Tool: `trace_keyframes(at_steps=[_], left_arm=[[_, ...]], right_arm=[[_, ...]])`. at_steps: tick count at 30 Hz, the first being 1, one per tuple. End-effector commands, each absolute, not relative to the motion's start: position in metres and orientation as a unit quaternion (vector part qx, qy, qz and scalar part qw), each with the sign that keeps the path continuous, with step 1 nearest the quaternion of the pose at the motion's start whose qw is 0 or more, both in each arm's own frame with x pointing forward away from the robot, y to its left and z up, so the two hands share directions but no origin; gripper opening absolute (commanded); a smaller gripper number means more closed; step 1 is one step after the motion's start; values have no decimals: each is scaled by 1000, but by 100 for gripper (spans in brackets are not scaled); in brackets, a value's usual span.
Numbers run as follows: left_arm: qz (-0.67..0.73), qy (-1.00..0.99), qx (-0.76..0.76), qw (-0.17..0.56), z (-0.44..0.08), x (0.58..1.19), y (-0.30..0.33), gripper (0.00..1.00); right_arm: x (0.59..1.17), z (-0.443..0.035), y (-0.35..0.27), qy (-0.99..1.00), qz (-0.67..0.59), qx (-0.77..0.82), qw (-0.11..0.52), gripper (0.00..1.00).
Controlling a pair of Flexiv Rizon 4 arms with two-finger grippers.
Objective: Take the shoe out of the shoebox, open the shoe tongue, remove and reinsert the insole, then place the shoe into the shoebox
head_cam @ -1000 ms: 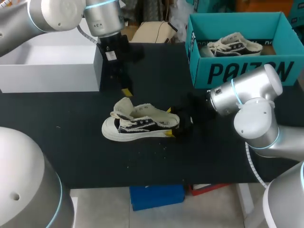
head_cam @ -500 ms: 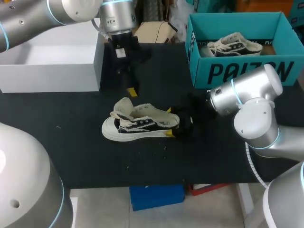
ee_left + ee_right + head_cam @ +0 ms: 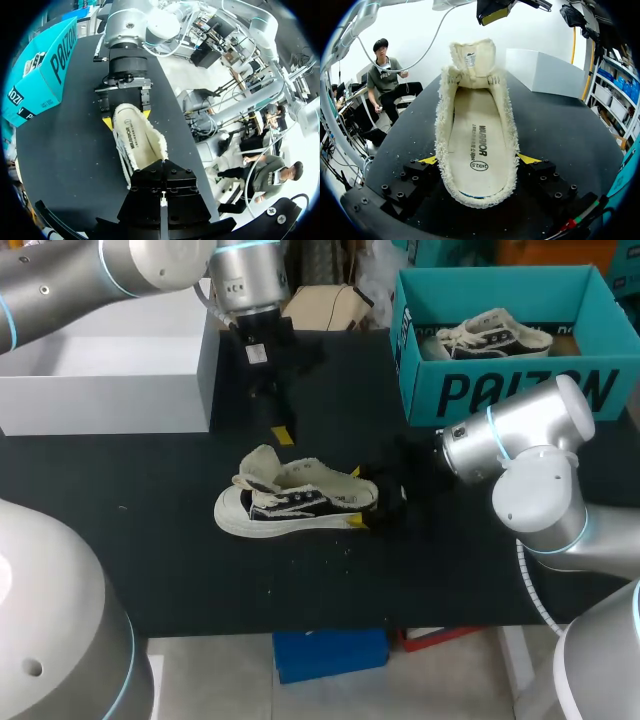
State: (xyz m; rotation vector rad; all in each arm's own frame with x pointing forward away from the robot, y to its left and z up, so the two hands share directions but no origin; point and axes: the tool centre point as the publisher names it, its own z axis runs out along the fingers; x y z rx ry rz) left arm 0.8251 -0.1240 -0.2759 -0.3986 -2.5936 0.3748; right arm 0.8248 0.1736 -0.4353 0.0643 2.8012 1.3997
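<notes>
Spreading under everything, the matte black table (image 3: 150,540) is the largest thing in view. At its 10 o'clock corner sits a plain white rectangular box (image 3: 100,390), its long side along the far edge. At 1 o'clock stands the open teal cardboard shoebox (image 3: 510,390) with dark lettering on its near wall. Inside it lies a second black-and-white canvas sneaker (image 3: 490,335).

Near the middle of the table, outside the shoebox and well apart from it, the black-and-white low canvas shoe with a frayed cream collar (image 3: 295,502) rests upright on its white sole. Its toe points to 9 o'clock and its heel to 3 o'clock.

My right arm's black two-fingered gripper (image 3: 354,497) meets the shoe from 3 o'clock and sits low on the table. Its jaws pinch the heel: one yellow tip presses against each side of the frayed collar, with the heel between them. My left arm's black gripper (image 3: 280,432) hangs at 12 o'clock from the shoe, over the toe end and apart from the shoe. Its fingers are pressed together.

Inside the shoe the flat cream insole with dark print (image 3: 475,135) lies seated from the heel forward. At the toe end of the opening the short cream fabric tongue (image 3: 472,57) stands upright, leaning away from the heel, and the shoe's mouth gapes wide.
</notes>
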Motion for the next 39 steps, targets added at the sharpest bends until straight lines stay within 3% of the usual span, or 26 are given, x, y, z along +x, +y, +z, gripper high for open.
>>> trace_keyframes(at_steps=[1, 10, 26, 39], left_arm=[[132, -952, -146, 234, -275, 824, -122, 0], [116, -961, -145, 207, -280, 816, -128, 0], [112, -953, -146, 243, -323, 801, -147, 0], [120, -952, -143, 244, -324, 801, -147, 0]], right_arm=[[826, -441, 175, 895, 446, 22, 5, 0], [826, -441, 175, 895, 446, 22, 5, 0], [826, -441, 175, 895, 446, 22, 5, 0], [826, -441, 175, 895, 446, 22, 5, 0]])
